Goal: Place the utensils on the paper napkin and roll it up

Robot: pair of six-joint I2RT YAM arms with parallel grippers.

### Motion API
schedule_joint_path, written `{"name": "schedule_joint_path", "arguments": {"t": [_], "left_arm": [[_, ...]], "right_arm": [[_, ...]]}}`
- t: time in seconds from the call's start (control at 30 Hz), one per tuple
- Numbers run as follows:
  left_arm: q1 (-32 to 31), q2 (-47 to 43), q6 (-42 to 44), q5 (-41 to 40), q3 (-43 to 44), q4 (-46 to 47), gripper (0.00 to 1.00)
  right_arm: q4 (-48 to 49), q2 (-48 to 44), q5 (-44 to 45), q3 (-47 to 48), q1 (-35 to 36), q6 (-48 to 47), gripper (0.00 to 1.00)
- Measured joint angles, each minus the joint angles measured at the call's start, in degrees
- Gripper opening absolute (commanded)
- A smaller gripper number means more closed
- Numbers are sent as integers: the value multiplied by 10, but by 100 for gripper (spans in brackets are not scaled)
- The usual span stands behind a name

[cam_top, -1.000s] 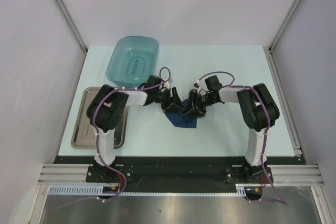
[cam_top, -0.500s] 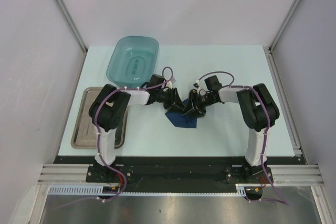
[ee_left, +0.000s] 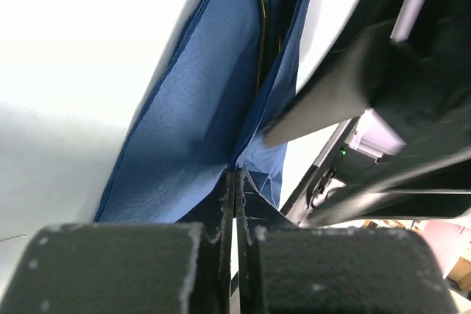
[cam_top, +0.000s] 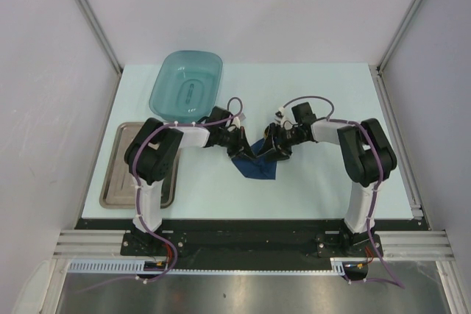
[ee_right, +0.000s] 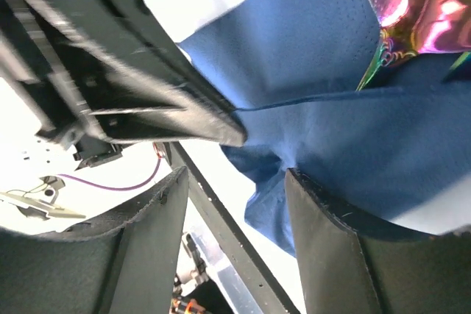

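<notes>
Step in hand: folding the napkin (cam_top: pixel 255 167) over the utensils (ee_right: pixel 412 5) to start the roll. The napkin lies mid-counter (cam_top: pixel 331 101) between the two grippers. The utensils sit inside its fold, with only iridescent bits showing in the wrist views.

How to do it well, as I judge it:
- Carry the pinched edge low across the utensils rather than lifting it, or they may slide out.
- Pull gently, since the thin paper could tear or slip from an edge-only pinch.
- Use the free gripper to hold the bundle so the sheet doesn't drag.

Left gripper (ee_left: pixel 235 174): pressed together, pinching the napkin's raised edge at its tips. It holds the sheet only, no utensil.

Right gripper (ee_right: pixel 234 176): spread, nothing pinched. A napkin flap rests against one finger (ee_right: pixel 331 255), and the other finger is clear of it.

The tub (cam_top: pixel 185 82) and tray (cam_top: pixel 114 174) are off to the left, well apart from the napkin.
</notes>
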Motion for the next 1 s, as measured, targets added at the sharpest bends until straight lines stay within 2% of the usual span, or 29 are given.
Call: {"name": "schedule_joint_path", "arguments": {"t": [0.1, 0.2, 0.3, 0.4, 0.53, 1.0], "left_arm": [[0, 0, 0, -2, -1, 0, 0], [0, 0, 0, -2, -1, -1, 0], [0, 0, 0, -7, -2, -2, 0], [0, 0, 0, -12, -3, -4, 0], [0, -2, 0, -17, -13, -4, 0], [0, -21, 0, -31, -26, -7, 0]], "right_arm": [[0, -30, -3, 0, -14, -2, 56], [0, -60, -9, 0, -32, -8, 46], [0, -89, -11, 0, -55, -25, 29], [-6, -100, -2, 1, -69, -47, 17], [-24, -98, 17, 2, -61, -63, 7], [-37, -43, 82, 30, -5, -79, 2]]}}
